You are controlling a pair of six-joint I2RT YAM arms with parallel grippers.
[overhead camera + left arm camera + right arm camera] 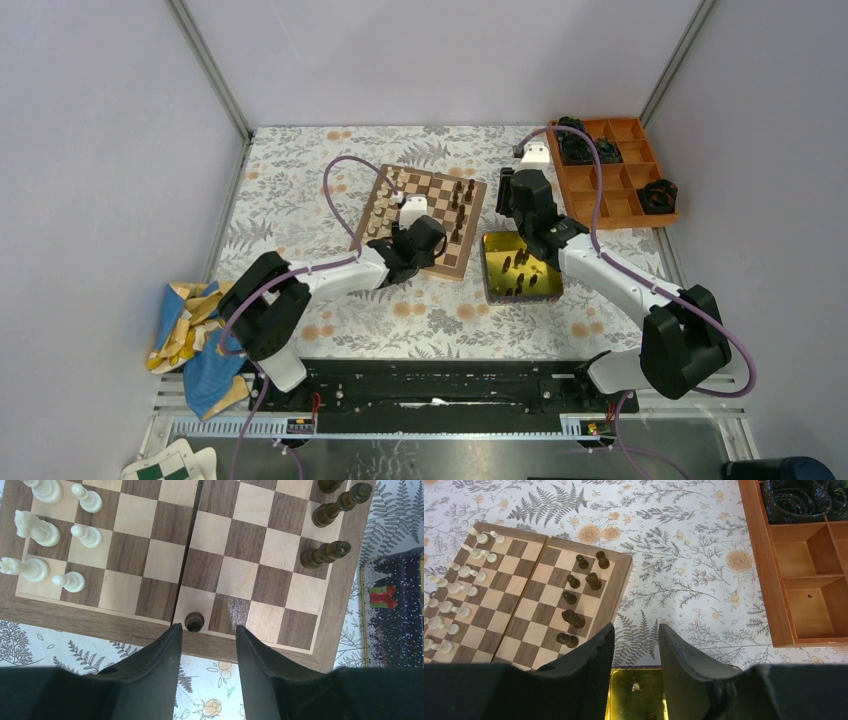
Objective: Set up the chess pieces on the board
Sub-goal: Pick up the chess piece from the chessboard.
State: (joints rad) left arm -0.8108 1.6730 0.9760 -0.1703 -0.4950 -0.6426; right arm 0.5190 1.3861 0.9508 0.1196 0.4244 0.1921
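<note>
The board (455, 262) lies mid-table, with cream pieces (385, 205) on its left side and dark pieces (462, 200) on its right. My left gripper (415, 240) hovers over the board's near edge, open and empty. In the left wrist view the left gripper (207, 628) has its tips just short of a dark pawn (194, 621) that stands alone on an edge square, untouched. My right gripper (515, 195) is open and empty; in its own view the right gripper (636, 629) hangs above the far rim of the yellow tin (639, 690). More dark pieces (518, 272) lie in the tin.
An orange compartment tray (640, 213) with black gear-like lumps (578, 143) stands at the back right, also in the right wrist view (774, 595). A blue and yellow cloth (190, 330) lies at the left edge. A green-and-white checkered sheet (165, 465) lies at bottom left.
</note>
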